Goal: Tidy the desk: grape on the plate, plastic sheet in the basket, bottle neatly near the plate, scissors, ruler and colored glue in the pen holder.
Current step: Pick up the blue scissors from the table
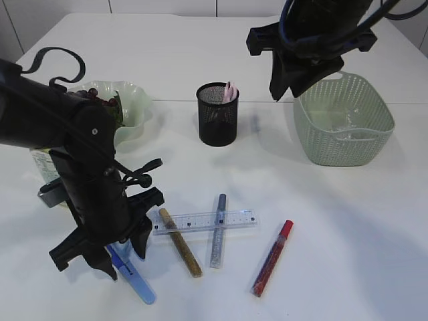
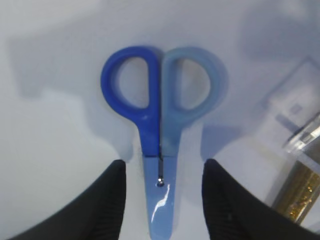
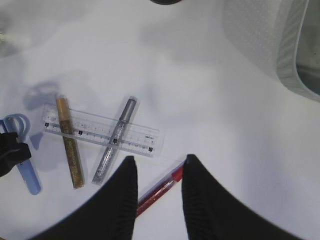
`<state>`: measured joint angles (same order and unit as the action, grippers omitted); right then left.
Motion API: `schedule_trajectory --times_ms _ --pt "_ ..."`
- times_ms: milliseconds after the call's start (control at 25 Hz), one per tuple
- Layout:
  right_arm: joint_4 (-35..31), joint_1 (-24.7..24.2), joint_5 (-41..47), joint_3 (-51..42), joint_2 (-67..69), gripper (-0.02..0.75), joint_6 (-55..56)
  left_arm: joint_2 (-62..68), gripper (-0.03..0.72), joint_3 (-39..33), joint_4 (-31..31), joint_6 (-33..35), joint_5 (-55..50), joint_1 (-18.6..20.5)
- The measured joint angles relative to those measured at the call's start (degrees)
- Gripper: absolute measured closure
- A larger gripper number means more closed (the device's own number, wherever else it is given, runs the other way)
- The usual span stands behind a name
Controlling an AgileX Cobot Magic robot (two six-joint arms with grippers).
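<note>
The blue scissors lie flat, handles away from me. My left gripper is open, its fingers either side of the light-blue blade cover without touching it; it hangs low over the scissors. The clear ruler lies over a silver glue stick and a gold one. A red glue stick lies apart. My right gripper is open and empty, high beside the basket. Grapes sit on the green plate. The bottle is mostly hidden behind my left arm.
The black mesh pen holder stands mid-table with something pink in it. Something clear and shiny lies in the basket. From the right wrist, the ruler, the red glue and the basket wall show far below.
</note>
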<state>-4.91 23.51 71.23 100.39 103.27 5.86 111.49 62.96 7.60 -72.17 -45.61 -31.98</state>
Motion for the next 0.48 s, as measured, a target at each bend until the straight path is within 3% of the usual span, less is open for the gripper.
schedule_trajectory --times_ms 480 --pt "0.00 0.00 0.00 0.00 0.00 0.479 -0.62 1.03 0.326 0.00 0.00 0.00 0.14 0.20"
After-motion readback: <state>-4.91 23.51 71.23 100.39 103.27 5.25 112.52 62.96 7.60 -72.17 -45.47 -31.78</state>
